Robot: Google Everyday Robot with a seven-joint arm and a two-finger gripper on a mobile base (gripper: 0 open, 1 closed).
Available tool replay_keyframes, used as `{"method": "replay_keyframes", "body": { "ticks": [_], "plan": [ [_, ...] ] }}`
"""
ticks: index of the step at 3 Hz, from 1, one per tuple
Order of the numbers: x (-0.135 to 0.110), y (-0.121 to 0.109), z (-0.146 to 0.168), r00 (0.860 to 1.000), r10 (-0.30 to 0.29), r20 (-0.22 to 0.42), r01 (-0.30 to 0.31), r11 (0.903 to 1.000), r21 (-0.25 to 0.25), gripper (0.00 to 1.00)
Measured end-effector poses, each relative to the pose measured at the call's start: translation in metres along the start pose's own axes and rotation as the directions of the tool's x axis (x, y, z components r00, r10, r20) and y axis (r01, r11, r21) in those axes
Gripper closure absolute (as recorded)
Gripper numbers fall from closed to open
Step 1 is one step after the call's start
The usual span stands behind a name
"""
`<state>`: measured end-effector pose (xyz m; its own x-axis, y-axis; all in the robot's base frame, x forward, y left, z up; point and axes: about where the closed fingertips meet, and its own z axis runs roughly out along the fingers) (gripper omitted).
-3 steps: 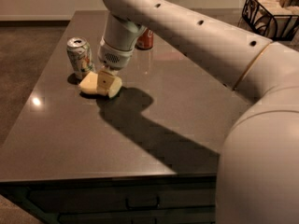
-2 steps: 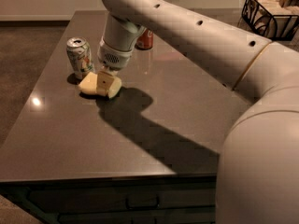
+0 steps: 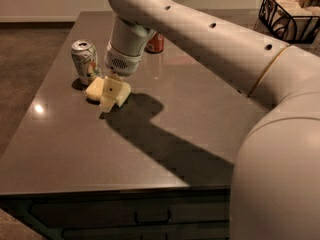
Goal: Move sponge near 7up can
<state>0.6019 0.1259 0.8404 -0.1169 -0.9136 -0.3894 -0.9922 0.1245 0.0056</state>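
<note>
The pale yellow sponge [image 3: 94, 89] lies on the dark table [image 3: 200, 99] at the left, just right of and in front of the 7up can [image 3: 86, 60]. The can stands upright, silver-white with green and red markings. The sponge is about a finger's width from the can's base. My gripper [image 3: 109, 98] points down from the arm's wrist [image 3: 125, 49] and sits right at the sponge, covering its middle. The arm reaches in from the right.
A red-orange soda can [image 3: 155, 43] stands behind the wrist, farther back on the table. A black wire basket [image 3: 292, 10] with pale items is at the back right. The table's left edge is close to the 7up can.
</note>
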Motion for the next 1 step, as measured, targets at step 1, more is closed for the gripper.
{"method": "replay_keyframes", "body": {
  "ticks": [1],
  "plan": [
    [0.0, 0.0, 0.0001, 1.0, 0.0, 0.0, 0.0, 1.0, 0.0, 0.0]
  ]
}}
